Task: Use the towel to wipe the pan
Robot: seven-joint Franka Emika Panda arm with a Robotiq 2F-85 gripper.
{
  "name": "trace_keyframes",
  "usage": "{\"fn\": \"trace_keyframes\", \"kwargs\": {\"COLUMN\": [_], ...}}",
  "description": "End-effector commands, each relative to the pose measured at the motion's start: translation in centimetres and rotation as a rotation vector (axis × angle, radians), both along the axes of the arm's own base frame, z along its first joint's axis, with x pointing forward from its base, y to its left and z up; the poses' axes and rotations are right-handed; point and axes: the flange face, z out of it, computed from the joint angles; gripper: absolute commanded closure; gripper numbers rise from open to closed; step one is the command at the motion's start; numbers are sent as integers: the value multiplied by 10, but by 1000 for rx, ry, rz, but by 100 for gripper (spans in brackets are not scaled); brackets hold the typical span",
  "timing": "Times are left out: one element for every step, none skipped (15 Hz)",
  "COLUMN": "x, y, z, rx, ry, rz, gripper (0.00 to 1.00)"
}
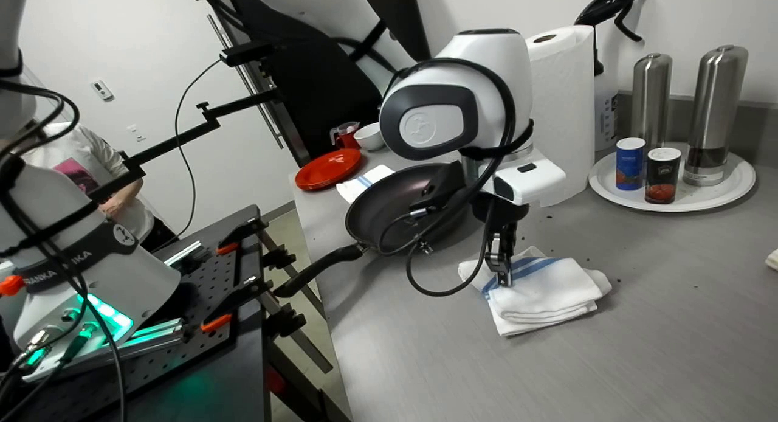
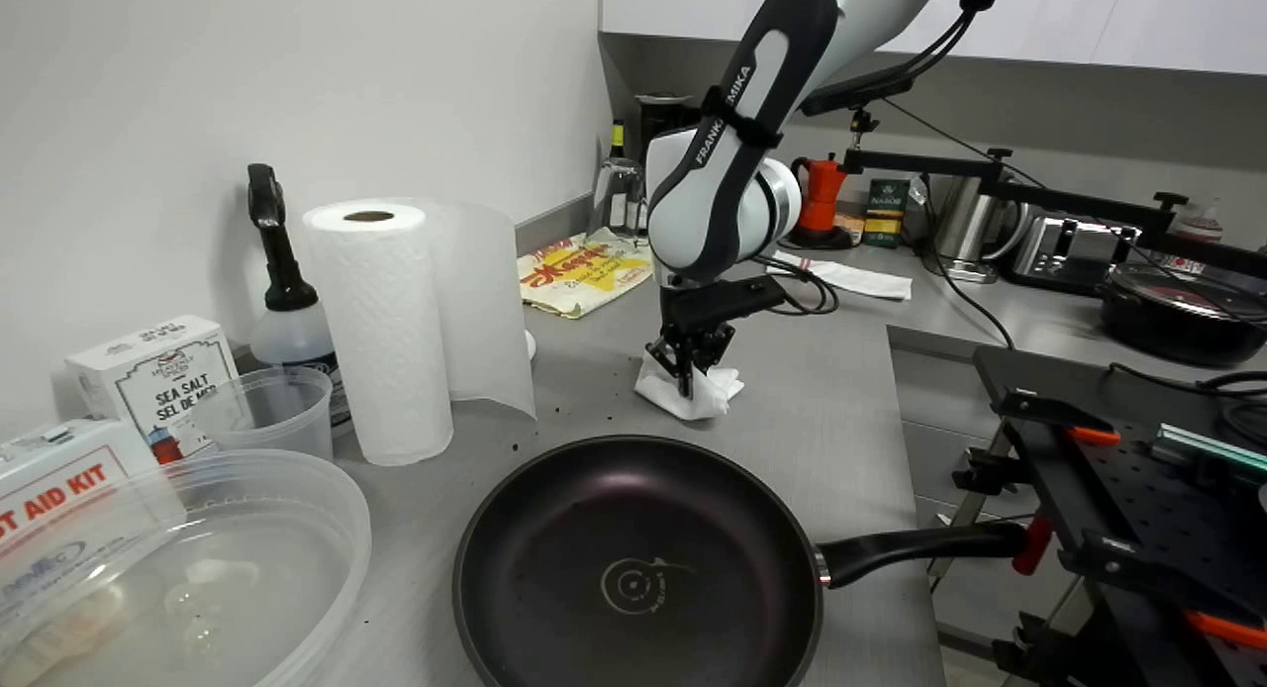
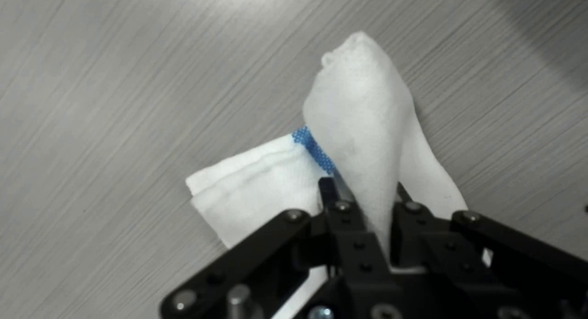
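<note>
The towel [image 1: 556,285], a folded white cloth with blue stripes, lies rumpled on the grey counter. It also shows in an exterior view [image 2: 661,385] and in the wrist view [image 3: 356,98]. My gripper [image 3: 365,190] points down at the towel, its two fingers pinching a raised fold; it shows in both exterior views [image 1: 503,276] [image 2: 685,382]. The pan [image 2: 643,529], round and dark inside with a black handle [image 2: 921,548], stands on the counter beside the towel, apart from it. In an exterior view my arm hides part of the pan [image 1: 383,203].
A tall paper roll [image 2: 386,331] stands near the pan by the wall. A clear tub [image 2: 198,578] sits beside the pan. A white plate [image 1: 741,179] holds shakers and tall mills. A red plate [image 1: 328,169] lies behind the pan. The pan handle overhangs the counter's edge.
</note>
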Motion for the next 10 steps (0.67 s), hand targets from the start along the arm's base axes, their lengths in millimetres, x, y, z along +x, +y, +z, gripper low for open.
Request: {"fn": "trace_keyframes", "kwargs": {"x": [0, 1, 1, 1, 0, -2, -4, -8, -12, -17], "y": [15, 21, 26, 33, 40, 49, 59, 71, 82, 96], "z": [27, 33, 39, 45, 50, 56, 61, 65, 70, 75], "rx": [18, 20, 22, 24, 30, 34, 45, 53, 64, 75], "ry": [-17, -27, -34, -41, -46, -50, -51, -56, -59, -65], "rz": [50, 64, 75, 90, 107, 126, 150, 177, 201, 229], "gripper": [96, 96, 96, 96, 96, 96, 96, 96, 96, 96]}}
